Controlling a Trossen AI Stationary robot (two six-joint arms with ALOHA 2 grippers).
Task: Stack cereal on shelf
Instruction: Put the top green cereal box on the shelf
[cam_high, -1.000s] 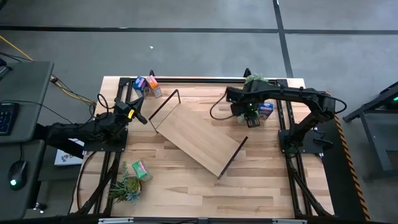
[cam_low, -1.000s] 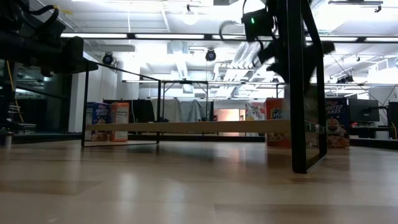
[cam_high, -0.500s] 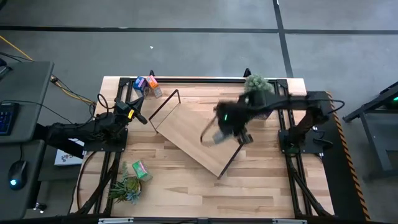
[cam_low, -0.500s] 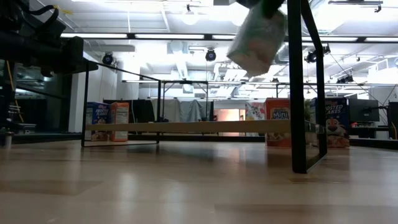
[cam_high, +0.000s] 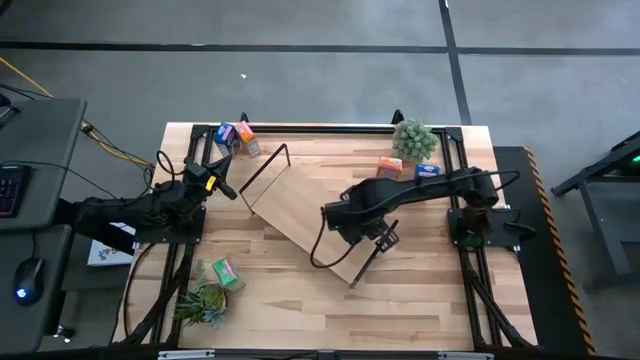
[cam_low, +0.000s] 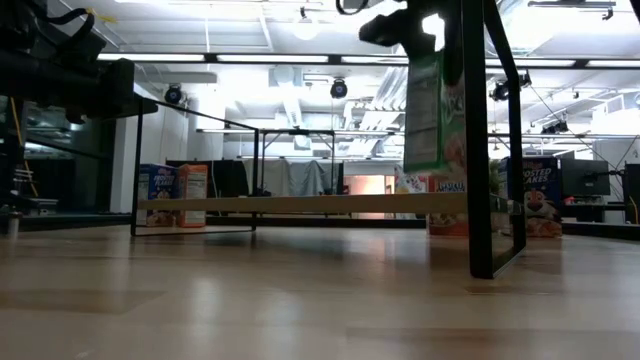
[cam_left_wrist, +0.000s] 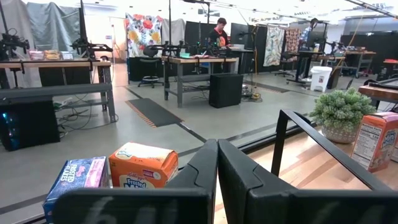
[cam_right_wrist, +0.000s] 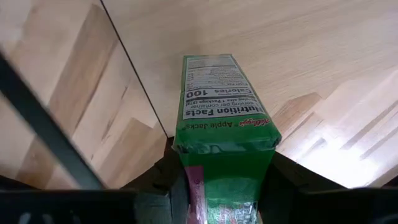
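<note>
The shelf (cam_high: 310, 212) is a light-wood board with black wire ends, lying slantwise mid-table; it also shows in the low view (cam_low: 300, 204). My right gripper (cam_high: 370, 230) hangs over the shelf's right end, shut on a green cereal box (cam_low: 434, 105). Blue and orange boxes (cam_high: 233, 136) stand at the far left, and two more (cam_high: 405, 168) by a plant at the far right. Another green box (cam_high: 226, 270) lies at the near left. My left gripper (cam_left_wrist: 217, 171) is shut and empty at the table's left edge. My right gripper pinches the green box between its two fingers, on two opposite faces at its upper end (cam_right_wrist: 221, 163). The fingers (cam_right_wrist: 163, 180) come from above, pointing down. The box hangs upright below them, lifted clear above the shelf board.
A potted plant (cam_high: 413, 138) stands at the far right and another plant (cam_high: 203, 300) lies at the near left corner. The shelf's black wire end (cam_low: 488, 140) stands close beside the held box. Bare tabletop lies along the near edge (cam_high: 330, 310).
My right gripper has gone from the far right, by the plant and boxes, toward the table's near left, over the shelf's right end. The green box went with it, lifted clear; it was tilted half a second ago and now hangs upright.
</note>
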